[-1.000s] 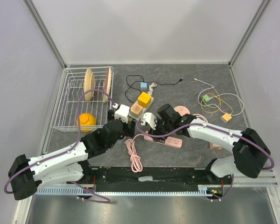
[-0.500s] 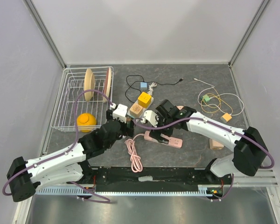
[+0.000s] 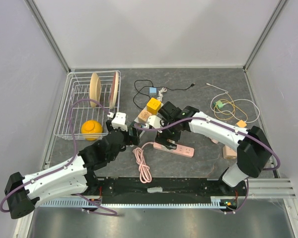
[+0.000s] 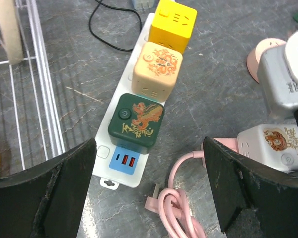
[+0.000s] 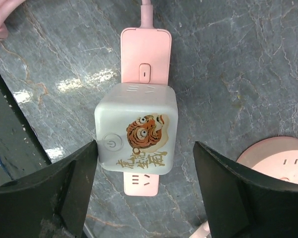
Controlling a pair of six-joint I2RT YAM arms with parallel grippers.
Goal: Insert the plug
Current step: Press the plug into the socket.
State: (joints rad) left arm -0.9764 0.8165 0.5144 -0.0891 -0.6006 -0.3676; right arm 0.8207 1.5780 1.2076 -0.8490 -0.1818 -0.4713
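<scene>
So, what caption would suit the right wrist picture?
Right gripper open around the white tiger cube plug, which sits on the pink power strip.

bench (image 3: 184, 74) was dark grey, marble-patterned | walls (image 3: 154, 29) on three sides were plain pale panels | aluminium posts (image 3: 47, 32) framed rear corners

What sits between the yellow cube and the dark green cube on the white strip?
A peach cube with an orange drawing, plugged into the same strip. The left wrist view shows it clearly.
</scene>
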